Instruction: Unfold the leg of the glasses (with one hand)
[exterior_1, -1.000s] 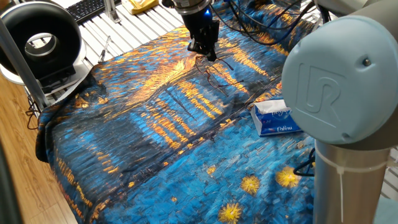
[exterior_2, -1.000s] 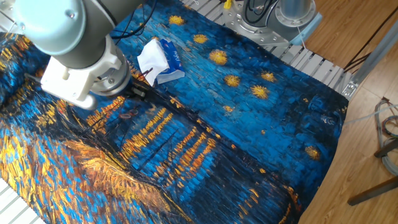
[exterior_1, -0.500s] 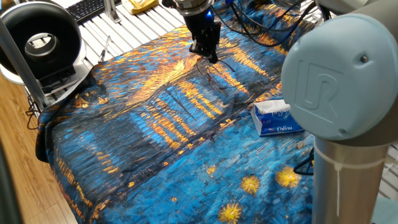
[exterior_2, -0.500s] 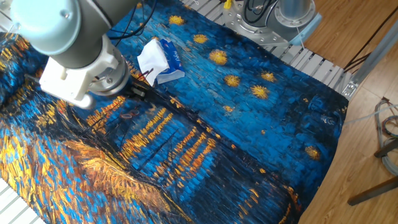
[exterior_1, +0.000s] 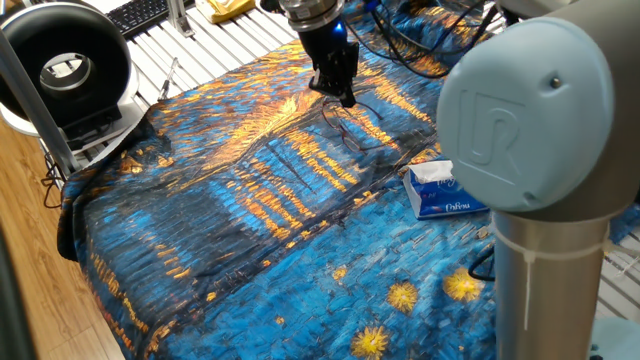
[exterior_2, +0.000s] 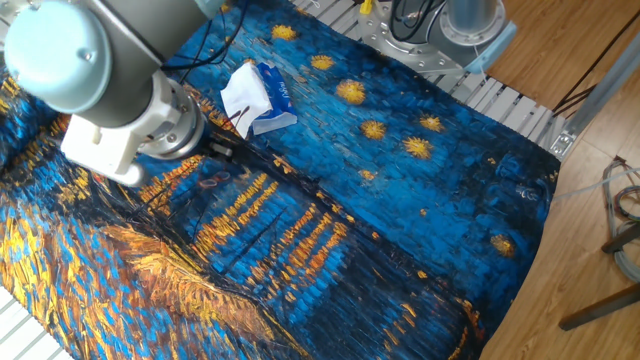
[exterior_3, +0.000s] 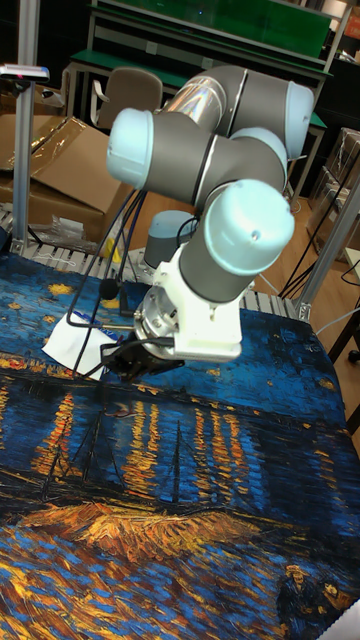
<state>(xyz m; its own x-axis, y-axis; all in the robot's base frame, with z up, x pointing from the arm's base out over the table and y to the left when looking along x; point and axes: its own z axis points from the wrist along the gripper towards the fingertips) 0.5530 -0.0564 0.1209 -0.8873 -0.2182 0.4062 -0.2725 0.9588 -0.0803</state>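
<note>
Bench (exterior_1: 200, 250): one, covered by a single blue-and-orange painted-pattern cloth (exterior_2: 330, 230).

Glasses (exterior_1: 345, 125): one pair, thin dark wire frame, held above the cloth toward the far edge of the bench as one fixed view shows it, well in from the corners. In the other fixed view the two lenses show faintly at (exterior_2: 208, 182), just beside the arm's wrist.

Hand (exterior_1: 338, 92): one, black, at the end of one silver-grey arm (exterior_3: 215, 270), holding the upper end of the glasses. Its fingers (exterior_3: 128, 358) are closed on a thin part of the frame.

Tissue pack (exterior_1: 443, 190): one, blue and white, on the cloth, apart from the glasses toward the arm's base; also seen at (exterior_2: 262, 98).

Ring-shaped black device (exterior_1: 65, 68): one, off the bench's corner.
</note>
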